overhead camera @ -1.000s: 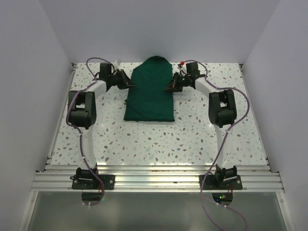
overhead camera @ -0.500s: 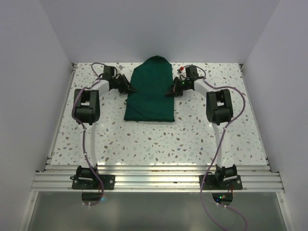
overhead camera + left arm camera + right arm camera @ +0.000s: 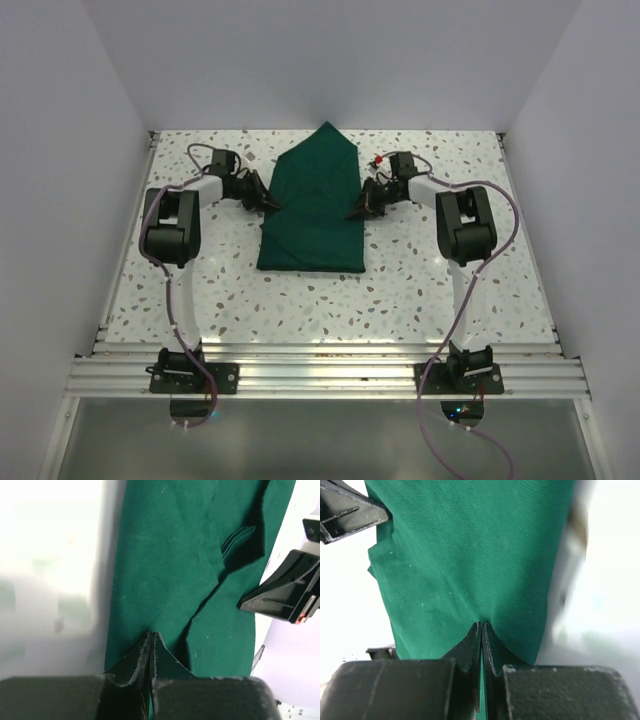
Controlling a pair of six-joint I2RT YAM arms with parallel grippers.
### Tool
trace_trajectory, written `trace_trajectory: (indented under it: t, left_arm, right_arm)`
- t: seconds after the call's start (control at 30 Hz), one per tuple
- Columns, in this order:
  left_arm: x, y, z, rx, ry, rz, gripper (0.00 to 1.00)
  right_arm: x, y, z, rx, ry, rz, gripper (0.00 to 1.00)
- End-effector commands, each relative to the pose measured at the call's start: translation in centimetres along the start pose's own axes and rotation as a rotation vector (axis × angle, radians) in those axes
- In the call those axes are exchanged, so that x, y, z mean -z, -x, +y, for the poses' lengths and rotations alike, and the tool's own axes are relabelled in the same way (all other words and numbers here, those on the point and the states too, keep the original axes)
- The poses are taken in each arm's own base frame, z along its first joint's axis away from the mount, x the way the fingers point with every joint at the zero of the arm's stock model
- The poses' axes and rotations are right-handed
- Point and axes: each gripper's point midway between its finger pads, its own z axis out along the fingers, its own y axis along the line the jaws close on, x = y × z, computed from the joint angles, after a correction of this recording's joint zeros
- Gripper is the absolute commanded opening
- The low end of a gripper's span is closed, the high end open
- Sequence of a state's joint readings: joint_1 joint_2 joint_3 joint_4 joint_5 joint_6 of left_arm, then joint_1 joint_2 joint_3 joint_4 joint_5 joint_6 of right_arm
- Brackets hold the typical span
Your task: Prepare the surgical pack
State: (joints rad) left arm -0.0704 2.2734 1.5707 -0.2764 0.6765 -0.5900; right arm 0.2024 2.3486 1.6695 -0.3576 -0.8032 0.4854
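- The surgical pack (image 3: 312, 215) lies on the table (image 3: 300, 300), centred between the arms and toward the far side. Its near part is a tidy rectangle, and its far end runs out to a flat point aimed at the far wall.
- No tray, instruments or pads show in any view. I judge they are already wrapped inside, though the cloth hides whatever is there, so I cannot confirm it.
- The left gripper (image 3: 266, 199) sits at the pack's left edge about halfway along. Its wrist view shows the jaws pressed together with the tips pressing on top of the green cloth (image 3: 165, 570).
- The right gripper (image 3: 359, 209) sits at the right edge, roughly opposite. Its jaws are closed in the same way and press on the fabric from above.
- Done, as far as can be judged: the contents are covered, the near fold is laid and the sides are drawn in, so the bundle is narrow and even.
- A loose layered flap edge shows in the left wrist view, toward the right side of the pack, so at least one fold already lies over another.
- Left, in my judgement: the far point is not yet folded over, so the pack is not closed into a compact rectangle. With both edges pressed down at the waist, the step in hand looks like sliding the whole pack toward the near side of the table ahead of that last fold.
- Overall the task looks well past halfway, with the closing fold and any tuck yet to come.
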Motion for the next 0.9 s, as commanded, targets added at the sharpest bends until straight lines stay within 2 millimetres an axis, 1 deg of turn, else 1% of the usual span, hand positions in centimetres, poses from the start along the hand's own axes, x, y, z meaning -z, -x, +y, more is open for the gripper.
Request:
trace_trajectory:
  t: [0.0, 0.07, 0.1, 0.13, 0.17, 0.23, 0.27, 0.3, 0.33, 0.37, 0.4, 0.43, 0.47, 0.5, 0.53, 0.57, 0.6, 0.63, 0.73, 0.77, 0.8, 0.83, 0.87]
  left_arm:
    - [1.3, -4.8, 4.3, 0.034, 0.146, 0.079, 0.01]
    - [2.0, -5.6, 4.1, 0.031, 0.144, 0.078, 0.01]
    - [2.6, -6.0, 3.7, 0.025, 0.136, 0.07, 0.01]
    - [3.0, -6.0, 3.3, 0.018, 0.128, 0.061, 0.01]
    - [3.5, -5.7, 2.3, 0.012, 0.108, 0.045, 0.01]
    - [3.9, -5.0, 1.1, -0.009, 0.081, 0.018, 0.01]
    - [4.2, -4.5, 0.3, -0.012, 0.063, 0.002, 0.02]
    - [4.3, -3.4, -0.6, -0.033, 0.041, -0.026, 0.02]
    - [4.5, -2.8, -1.2, -0.039, 0.027, -0.039, 0.03]
    - [4.4, -2.4, -1.5, -0.031, 0.016, -0.045, 0.03]
    - [4.4, -1.5, -2.2, -0.044, -0.001, -0.062, 0.04]
    - [4.3, -1.1, -2.5, -0.045, -0.011, -0.067, 0.04]
    - [3.9, -1.0, -2.3, -0.03, -0.011, -0.06, 0.04]
    - [3.9, -0.4, -2.7, -0.036, -0.017, -0.07, 0.04]
    - [3.7, -0.3, -2.6, -0.033, -0.018, -0.069, 0.04]
    - [3.2, -0.3, -2.0, -0.023, -0.006, -0.064, 0.04]
    - [3.0, -0.4, -1.6, -0.01, 0.006, -0.054, 0.04]
    - [2.6, -0.8, -0.8, 0.003, 0.023, -0.037, 0.04]
    - [2.3, -2.2, 0.7, 0.023, 0.059, 0.0, 0.04]
    - [2.4, -2.4, 0.9, 0.014, 0.066, -0.001, 0.04]
    - [2.4, -3.1, 1.5, 0.022, 0.077, 0.01, 0.04]
    - [2.4, -3.4, 1.9, 0.023, 0.085, 0.014, 0.04]
    - [2.4, -3.6, 2.3, 0.019, 0.095, 0.018, 0.04]
  right_arm:
    - [0.8, -3.5, -2.6, -0.027, -0.096, 0.047, 0.02]
    - [1.4, -4.6, -2.4, -0.03, -0.097, 0.054, 0.01]
    - [1.7, -4.8, -2.2, -0.03, -0.1, 0.052, 0.01]
    - [1.9, -4.9, -2.2, -0.025, -0.104, 0.05, 0.02]
    - [2.4, -4.5, -1.4, -0.008, -0.099, 0.035, 0.02]
    - [2.9, -3.9, -0.5, 0.002, -0.086, 0.019, 0.02]
    - [3.2, -3.0, 0.5, 0.022, -0.07, 0.001, 0.02]
    - [3.3, -2.6, 1.1, 0.026, -0.062, -0.004, 0.02]
    - [3.4, -2.2, 1.6, 0.022, -0.054, -0.011, 0.02]
    - [3.7, -1.2, 2.5, 0.037, -0.034, -0.028, 0.02]
    - [3.8, -0.9, 3.0, 0.04, -0.026, -0.032, 0.02]
    - [4.0, -0.1, 3.7, 0.046, -0.017, -0.048, 0.02]
    - [4.1, 0.2, 3.9, 0.045, -0.015, -0.057, 0.02]
    - [4.1, 0.4, 4.1, 0.049, -0.011, -0.062, 0.02]
    - [4.0, 0.5, 3.9, 0.041, -0.013, -0.06, 0.02]
    - [3.9, 0.7, 3.8, 0.039, -0.016, -0.062, 0.02]
    - [3.8, 0.6, 3.4, 0.031, -0.027, -0.059, 0.02]
    - [3.5, 0.5, 2.7, 0.023, -0.039, -0.054, 0.02]
    - [3.3, -0.1, 1.1, 0.016, -0.071, -0.045, 0.02]
    - [3.0, -0.9, 0.2, 0.002, -0.084, -0.028, 0.02]
    - [3.0, -1.2, -0.5, -0.007, -0.093, -0.024, 0.02]
    - [3.0, -1.5, -1.2, -0.004, -0.108, -0.021, 0.02]
    - [2.9, -2.2, -2.0, -0.019, -0.123, -0.009, 0.02]
